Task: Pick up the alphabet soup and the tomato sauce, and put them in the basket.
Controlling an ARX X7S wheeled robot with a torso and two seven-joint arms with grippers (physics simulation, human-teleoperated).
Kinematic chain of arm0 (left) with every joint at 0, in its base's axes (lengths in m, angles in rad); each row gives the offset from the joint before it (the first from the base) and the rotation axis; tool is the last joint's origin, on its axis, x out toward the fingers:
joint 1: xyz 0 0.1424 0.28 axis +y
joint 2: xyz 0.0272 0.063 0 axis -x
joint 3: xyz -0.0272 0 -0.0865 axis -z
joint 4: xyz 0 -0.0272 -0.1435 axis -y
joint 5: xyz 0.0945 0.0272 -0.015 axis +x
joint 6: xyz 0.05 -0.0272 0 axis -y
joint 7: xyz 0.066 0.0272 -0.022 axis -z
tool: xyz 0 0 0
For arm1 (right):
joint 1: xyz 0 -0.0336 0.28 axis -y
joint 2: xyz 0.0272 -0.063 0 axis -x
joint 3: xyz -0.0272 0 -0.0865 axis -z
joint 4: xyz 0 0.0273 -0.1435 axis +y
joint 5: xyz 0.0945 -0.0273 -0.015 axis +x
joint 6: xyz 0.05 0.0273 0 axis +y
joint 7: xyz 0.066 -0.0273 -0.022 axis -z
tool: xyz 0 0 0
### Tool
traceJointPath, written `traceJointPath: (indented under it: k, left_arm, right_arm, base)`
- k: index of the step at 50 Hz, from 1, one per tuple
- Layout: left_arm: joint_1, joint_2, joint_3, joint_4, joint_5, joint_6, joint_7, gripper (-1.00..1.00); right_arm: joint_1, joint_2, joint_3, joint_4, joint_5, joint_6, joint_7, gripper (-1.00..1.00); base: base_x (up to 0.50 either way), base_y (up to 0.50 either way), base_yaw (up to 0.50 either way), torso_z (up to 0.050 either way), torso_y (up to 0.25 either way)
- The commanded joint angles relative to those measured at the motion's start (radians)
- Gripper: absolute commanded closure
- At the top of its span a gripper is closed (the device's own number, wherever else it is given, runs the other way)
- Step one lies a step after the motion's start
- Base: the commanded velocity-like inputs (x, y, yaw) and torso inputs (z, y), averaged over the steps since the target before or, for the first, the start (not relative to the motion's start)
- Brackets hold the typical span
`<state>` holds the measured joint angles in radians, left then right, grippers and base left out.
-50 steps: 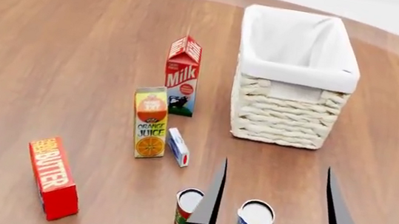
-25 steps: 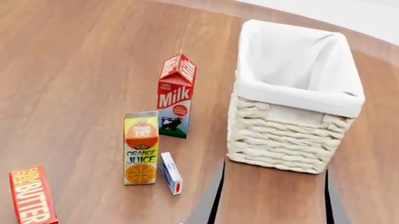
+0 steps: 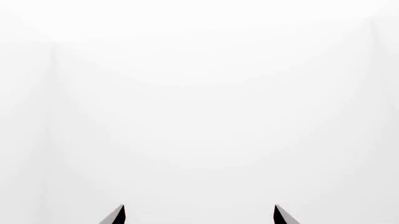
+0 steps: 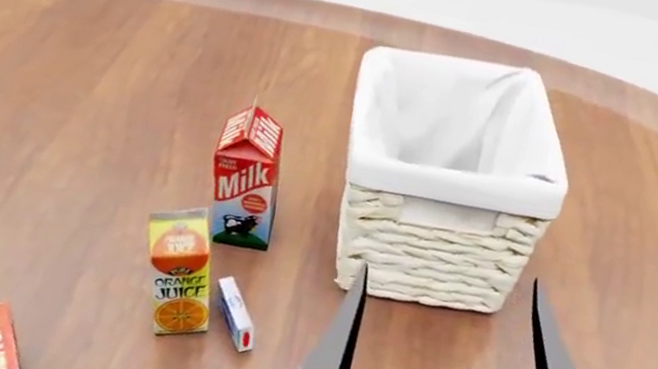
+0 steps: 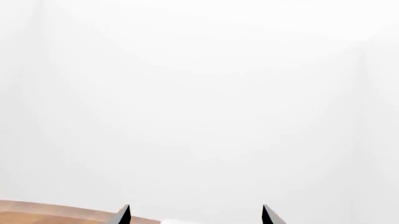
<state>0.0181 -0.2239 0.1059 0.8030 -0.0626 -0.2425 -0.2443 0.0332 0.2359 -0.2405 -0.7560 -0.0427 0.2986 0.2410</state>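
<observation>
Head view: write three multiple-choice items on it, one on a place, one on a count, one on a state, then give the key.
1. Where does the milk carton stand relative to the basket?
A. inside it
B. at its left
C. behind it

2. How many upright cartons stand on the table?
A. two
B. four
C. none

3. What does the basket hold?
A. two cans
B. a carton
C. nothing visible

Key: 1 B, the milk carton stands apart at the basket's left. 2 A, only the milk carton and the orange juice carton stand upright. 3 C, only white lining shows inside.
</observation>
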Motion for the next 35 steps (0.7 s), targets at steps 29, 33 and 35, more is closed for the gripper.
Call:
traceJointPath:
  k: [29, 33, 35]
  left_arm:
    - [-0.001, -0.020, 0.018, -0.020, -0.010, 0.016, -0.022, -1.00]
    - [-0.002, -0.023, 0.017, -0.016, -0.012, 0.013, -0.024, -1.00]
    - [-0.002, -0.024, 0.018, -0.016, -0.013, 0.013, -0.026, -1.00]
  right_arm:
    - [0.004, 0.028, -0.031, 0.013, 0.001, -0.010, 0.034, -1.00]
    - [0.004, 0.031, -0.030, 0.015, 0.004, -0.013, 0.036, -1.00]
    - [0.004, 0.031, -0.033, 0.014, 0.003, -0.012, 0.037, -1.00]
  base:
    - [0.20, 0.00, 0.00, 0.000, 0.001]
    - [0.25, 0.00, 0.00, 0.000, 0.000]
    - [0.26, 0.00, 0.00, 0.000, 0.000]
